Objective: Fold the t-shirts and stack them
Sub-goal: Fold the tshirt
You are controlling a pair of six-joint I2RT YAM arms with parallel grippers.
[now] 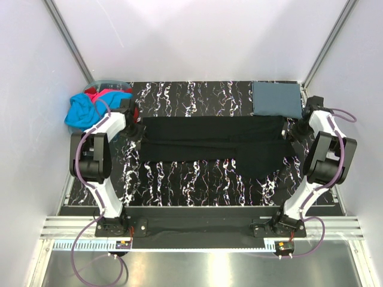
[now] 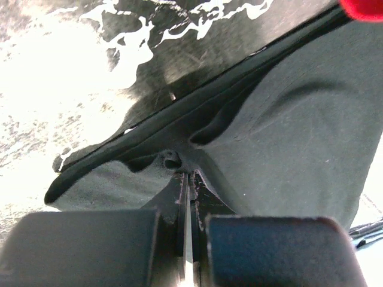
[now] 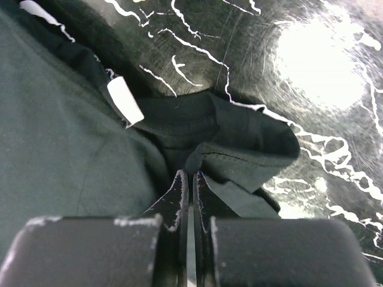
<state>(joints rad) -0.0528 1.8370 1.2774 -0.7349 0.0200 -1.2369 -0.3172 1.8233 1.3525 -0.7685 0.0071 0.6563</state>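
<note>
Gripping the black shirt (image 1: 212,140) at both ends, the two arms hold it laid out across the middle of the top view, on the dark, white-veined worktop (image 1: 179,179). The left fingers (image 1: 136,128) are at the shirt's left edge and the right fingers (image 1: 291,133) at its right edge. The cloth looks doubled over lengthwise, and one flap reaches lower toward the lower right of the frame.

From the left wrist, the left fingers (image 2: 182,185) are pressed together on a pinch of black cloth, with the hem bunched in folds just above the tips. A scrap of the red shirt (image 2: 365,9) shows in the upper right corner. From the right wrist, the right fingers (image 3: 182,182) are likewise clamped on a gathered fold of the black shirt. A small white tag (image 3: 124,101) lies on the cloth up and to the left of them.

Folded flat, the blue-grey shirt (image 1: 276,100) sits in the upper right of the top view, just beyond the black shirt. In the upper left, the cyan shirt (image 1: 81,110) and the red shirt (image 1: 99,94) lie heaped at a pale tub (image 1: 116,82).
</note>
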